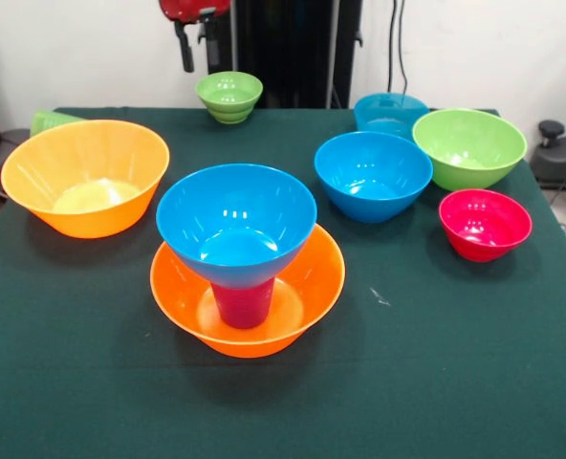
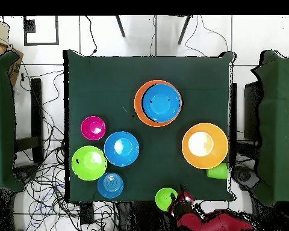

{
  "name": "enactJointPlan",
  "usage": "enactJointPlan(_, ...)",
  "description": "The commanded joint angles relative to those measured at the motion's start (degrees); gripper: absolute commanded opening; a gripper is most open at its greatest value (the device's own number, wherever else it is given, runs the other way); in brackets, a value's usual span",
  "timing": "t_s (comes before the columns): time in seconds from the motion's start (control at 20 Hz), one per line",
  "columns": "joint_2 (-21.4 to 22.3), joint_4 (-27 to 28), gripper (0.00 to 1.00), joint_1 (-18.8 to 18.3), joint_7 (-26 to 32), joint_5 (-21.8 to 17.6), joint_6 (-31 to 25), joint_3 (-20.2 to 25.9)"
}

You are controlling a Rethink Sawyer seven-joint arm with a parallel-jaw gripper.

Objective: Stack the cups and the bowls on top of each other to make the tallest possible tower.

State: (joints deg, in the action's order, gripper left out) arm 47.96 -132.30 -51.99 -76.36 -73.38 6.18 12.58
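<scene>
The tower (image 1: 245, 263) is being shown near the middle of the green-clothed table (image 1: 455, 382): a large orange bowl (image 1: 307, 296) is holding an upright purple-magenta cup (image 1: 243, 301), and a blue bowl (image 1: 236, 225) is being carried on the cup's rim, tilted slightly. Nothing is standing close against this pile. A second orange bowl (image 1: 85, 175) is seen apart from it, with the light green cup (image 1: 49, 120) lying on its side just behind that bowl, at the table's edge. On the other side, another blue bowl (image 1: 373, 175) is being flanked by a large lime green bowl (image 1: 469, 146) and a teal-blue bowl (image 1: 390, 113), which sit close together, while the small red-pink bowl (image 1: 485, 224) is placed just in front of them. A smaller lime green bowl (image 1: 229, 96) is resting near the far edge, below the arm. The gripper (image 1: 194, 43) is being held high, drawn back, over that far edge, well apart from the tower and touching nothing. Its claw is released. In the overhead view, the red arm (image 2: 207, 219) is seen beside the small green bowl.
</scene>
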Motion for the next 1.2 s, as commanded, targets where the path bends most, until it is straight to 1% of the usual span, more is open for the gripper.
enactJointPlan(0.05,0.1,-0.6,1.0,1.1,-4.6,-0.1,-4.6,7.7)
enactJointPlan(0.2,-0.6,0.3,1.0,2.2,-5.1,-0.6,-3.8,6.1)
enactJointPlan(0.3,-1.4,1.3,1.0,2.3,-4.9,-0.4,-4.6,6.4)
enactJointPlan(0.45,-4.1,3.6,1.0,4.2,-5.1,-1.0,-4.8,4.0)
enactJointPlan(0.5,-4.6,3.9,1.0,4.1,-5.0,-1.3,-4.9,3.8)
enactJointPlan(0.6,-5.8,5.0,1.0,5.2,-5.3,-1.6,-4.1,2.4)
enactJointPlan(0.85,-7.0,6.1,1.0,6.1,-5.5,-2.2,-2.8,1.0)
enactJointPlan(1.05,-9.2,8.1,1.0,7.8,-5.7,-2.3,-1.4,-1.0)
enactJointPlan(1.2,-10.9,9.2,1.0,8.1,-5.3,-2.9,-0.5,-1.8)
